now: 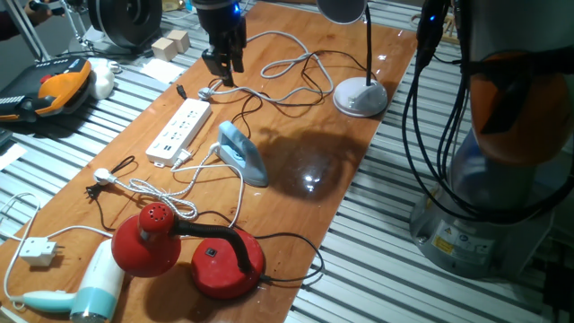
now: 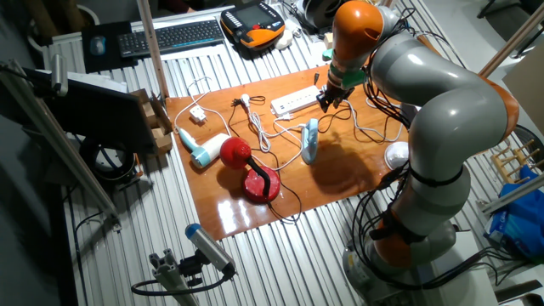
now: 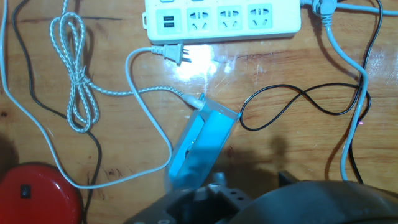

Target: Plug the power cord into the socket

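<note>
My gripper hangs above the far end of the socket, over the wooden bench; its jaws are parted, and I see nothing held in it. The socket lies flat on the bench near its left edge. The power cord lies on the bench: its braided length is bundled in a loop left of the iron, and its white plug rests off to the left, away from the socket, not inserted. A thin black cord curls on the bench right of the iron, and a grey cord runs past the socket's end. Nearer the front stand a red lamp and a hair dryer; a white lamp base sits toward the far right.
</note>
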You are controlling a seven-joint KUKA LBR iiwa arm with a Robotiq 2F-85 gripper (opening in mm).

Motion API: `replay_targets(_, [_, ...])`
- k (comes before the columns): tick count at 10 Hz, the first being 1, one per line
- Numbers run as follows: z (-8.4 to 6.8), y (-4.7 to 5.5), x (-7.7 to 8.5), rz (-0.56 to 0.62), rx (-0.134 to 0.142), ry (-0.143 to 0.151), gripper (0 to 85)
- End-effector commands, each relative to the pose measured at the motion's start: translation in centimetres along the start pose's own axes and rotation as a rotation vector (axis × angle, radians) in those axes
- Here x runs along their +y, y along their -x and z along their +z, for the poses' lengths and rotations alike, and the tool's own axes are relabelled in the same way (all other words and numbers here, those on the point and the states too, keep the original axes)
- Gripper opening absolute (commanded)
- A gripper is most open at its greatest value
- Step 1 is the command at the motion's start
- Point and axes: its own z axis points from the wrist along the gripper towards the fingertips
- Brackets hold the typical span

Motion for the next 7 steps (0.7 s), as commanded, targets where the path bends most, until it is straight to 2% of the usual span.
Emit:
replay_targets(1, [0.01, 0.01, 0.01, 0.002, -0.001, -0.002, 0.0])
replay_targets(7, [0.06, 0.15, 0.27, 0.012, -0.003, 0.000, 0.0])
